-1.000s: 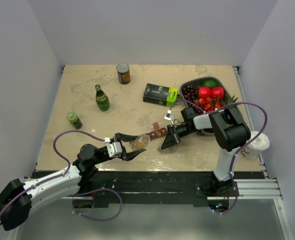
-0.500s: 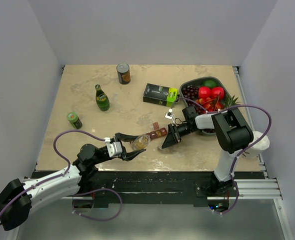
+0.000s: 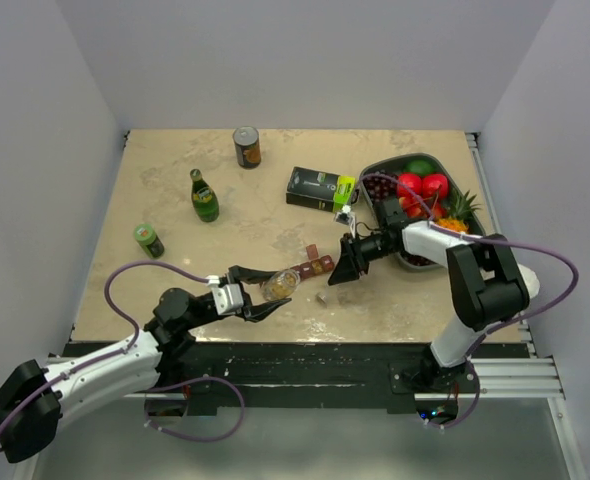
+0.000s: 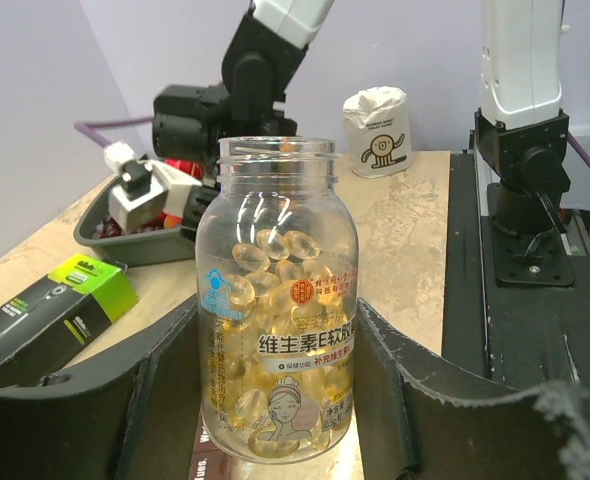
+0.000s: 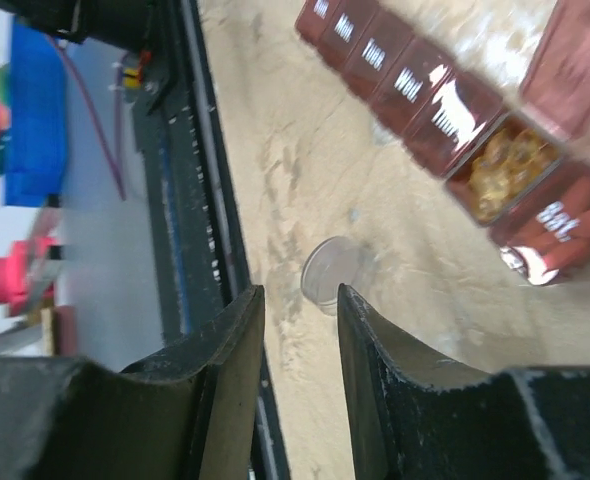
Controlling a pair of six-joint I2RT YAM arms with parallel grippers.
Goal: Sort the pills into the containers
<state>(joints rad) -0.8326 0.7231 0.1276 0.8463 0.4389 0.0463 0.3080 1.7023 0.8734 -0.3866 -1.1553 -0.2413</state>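
Left tool (image 3: 271,291): pinching one pill bottle (image 4: 278,300) by its sides, fingers (image 4: 165,385) pressed to the clear wall. The bottle is uncapped and part filled with yellow softgels. Its mouth points away from the wrist.

Beyond this tool and to its left, well apart, three things stand upright on the counter (image 3: 255,220): one small green can (image 3: 148,240), one green glass bottle (image 3: 204,195), one dark can (image 3: 246,146).

Containers (image 3: 310,267): one dark red strip lying flat between the two tools, its near end underneath the bottle. The right wrist view counts seven compartments. Six are lidded. One open compartment (image 5: 500,160) has its lid flipped up and holds yellow capsules.

One clear round cap (image 5: 327,272) lies on the counter just past the right tool's tips, beside the strip and not touching it.

Right tool (image 5: 297,297): fingers spread, nothing between them, tips angled down over the counter near the strip's far end.

Behind the right tool: one black-and-green box (image 3: 320,188) and one grey fruit tray (image 4: 125,245). Fruit count: cannot tell.
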